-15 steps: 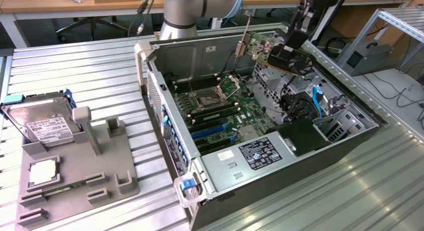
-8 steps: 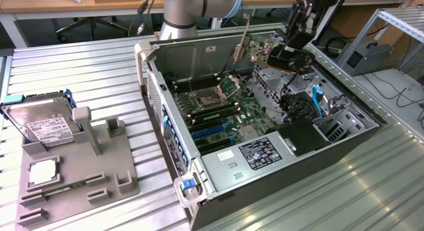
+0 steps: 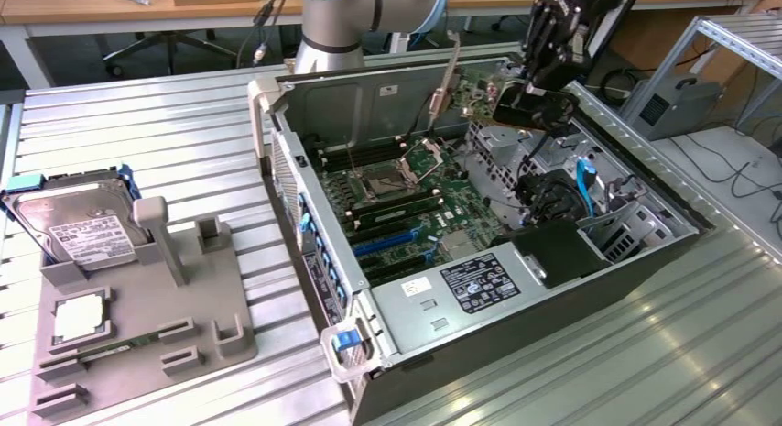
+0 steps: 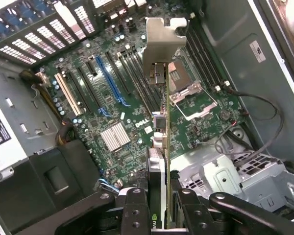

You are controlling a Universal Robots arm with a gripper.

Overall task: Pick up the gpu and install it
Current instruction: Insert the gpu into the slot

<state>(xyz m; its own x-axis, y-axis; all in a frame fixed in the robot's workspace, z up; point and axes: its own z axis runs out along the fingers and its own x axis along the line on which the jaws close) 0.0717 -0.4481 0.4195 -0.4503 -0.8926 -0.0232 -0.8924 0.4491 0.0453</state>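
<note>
An open computer case [image 3: 284,151] is shown lying on a ribbed metal table [image 3: 171,133]. The gpu [image 4: 159,147] is held edge-on above the motherboard [image 4: 112,112], apparently clear of its slots, with the silver bracket [image 4: 162,44] at the end far from the gripper [image 4: 159,208]. The card is pinched between the gripper's two black fingers [image 4: 135,208]. At the exterior view's left, a hard drive [image 3: 80,229] is seated in a grey holder [image 3: 146,334].

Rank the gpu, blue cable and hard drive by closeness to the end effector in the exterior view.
1. gpu: held in the end effector.
2. blue cable: inside the case.
3. hard drive: outside, exterior view's far left.
</note>
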